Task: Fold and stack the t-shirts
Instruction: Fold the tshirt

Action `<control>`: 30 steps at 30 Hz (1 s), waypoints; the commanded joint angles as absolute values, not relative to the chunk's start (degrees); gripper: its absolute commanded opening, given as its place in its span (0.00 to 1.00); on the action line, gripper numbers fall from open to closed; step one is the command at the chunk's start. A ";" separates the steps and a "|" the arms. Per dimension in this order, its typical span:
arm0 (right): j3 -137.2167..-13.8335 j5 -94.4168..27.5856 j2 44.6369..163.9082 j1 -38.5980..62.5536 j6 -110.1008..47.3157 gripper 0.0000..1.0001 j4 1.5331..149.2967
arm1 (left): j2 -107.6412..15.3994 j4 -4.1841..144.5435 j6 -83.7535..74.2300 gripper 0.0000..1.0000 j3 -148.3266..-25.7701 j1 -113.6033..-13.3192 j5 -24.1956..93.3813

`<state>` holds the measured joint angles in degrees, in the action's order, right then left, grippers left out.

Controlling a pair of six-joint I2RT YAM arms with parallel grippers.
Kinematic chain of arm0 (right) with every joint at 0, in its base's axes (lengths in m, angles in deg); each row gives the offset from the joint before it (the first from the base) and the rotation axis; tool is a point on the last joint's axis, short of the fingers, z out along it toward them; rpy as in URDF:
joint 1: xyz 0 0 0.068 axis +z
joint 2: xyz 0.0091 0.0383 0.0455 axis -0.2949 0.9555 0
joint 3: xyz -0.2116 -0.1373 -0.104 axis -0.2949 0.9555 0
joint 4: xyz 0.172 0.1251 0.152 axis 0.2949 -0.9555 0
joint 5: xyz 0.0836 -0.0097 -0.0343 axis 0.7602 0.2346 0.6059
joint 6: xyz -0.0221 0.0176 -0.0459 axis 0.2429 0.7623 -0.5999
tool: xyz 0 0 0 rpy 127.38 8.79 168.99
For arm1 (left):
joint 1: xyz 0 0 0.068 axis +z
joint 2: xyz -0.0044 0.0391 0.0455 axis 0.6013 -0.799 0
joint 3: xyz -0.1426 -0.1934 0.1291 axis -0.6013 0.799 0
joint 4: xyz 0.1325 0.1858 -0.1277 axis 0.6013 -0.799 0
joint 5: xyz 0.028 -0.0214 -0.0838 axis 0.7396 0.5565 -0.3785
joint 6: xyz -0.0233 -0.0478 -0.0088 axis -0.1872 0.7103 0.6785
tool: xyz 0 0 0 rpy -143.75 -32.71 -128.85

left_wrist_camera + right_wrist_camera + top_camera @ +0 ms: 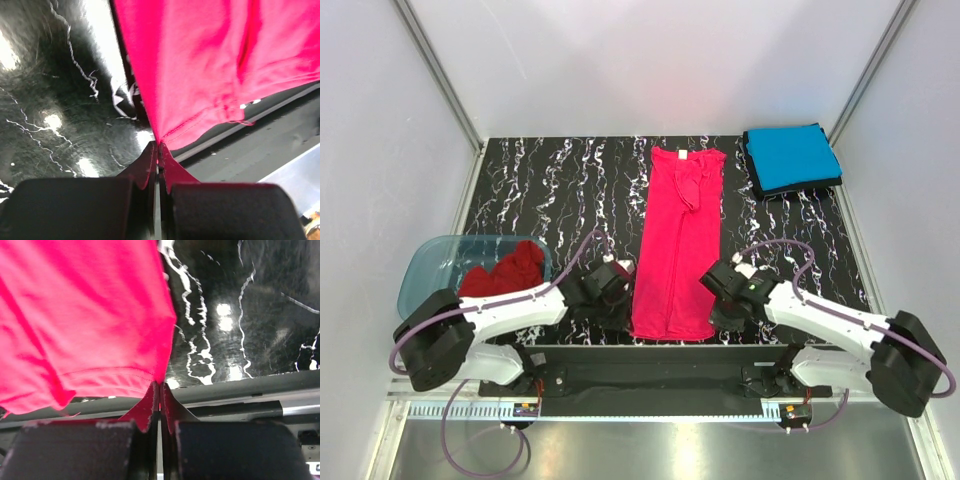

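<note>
Pink-red t-shirt (675, 250), left tool (159, 147), right tool (160, 387) pinching hem

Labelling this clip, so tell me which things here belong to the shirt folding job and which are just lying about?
Job: pink-red shirt, darker red shirt, blue shirt, dark shirt beneath it.
Lying about: plastic tub.

From above I cannot see the tips of the left claw (623, 287) or the right claw (713, 287); the wrists cover them. The dark t-shirt (805, 189) shows only a thin edge under the blue t-shirt (790, 155). My left arm (510, 310) hides part of the darker red t-shirt (505, 268) in the tub (420, 272). Both wrist views cut off the pink-red t-shirt (225, 60).
</note>
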<state>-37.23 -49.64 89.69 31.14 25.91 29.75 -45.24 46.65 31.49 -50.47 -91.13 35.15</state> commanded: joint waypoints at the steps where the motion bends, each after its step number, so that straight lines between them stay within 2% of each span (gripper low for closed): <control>1: -40.84 -54.31 87.79 30.32 22.80 0.00 29.52 | -44.62 45.40 31.30 0.00 -55.21 -89.44 36.88; 10: -49.63 -56.17 95.78 20.92 6.63 0.00 32.76 | -55.87 42.94 23.66 0.00 -66.90 -81.97 35.47; 15: -55.43 -55.21 103.42 15.03 -2.85 0.00 36.98 | -65.17 41.62 19.96 0.00 -77.53 -78.19 35.73; 25: -71.41 -52.66 117.67 5.18 -12.19 0.00 38.74 | -82.49 36.00 13.81 0.00 -101.95 -71.60 34.95; 30: -77.58 -50.64 122.41 1.58 -15.26 0.00 38.66 | -86.72 34.77 12.05 0.00 -109.44 -69.31 34.42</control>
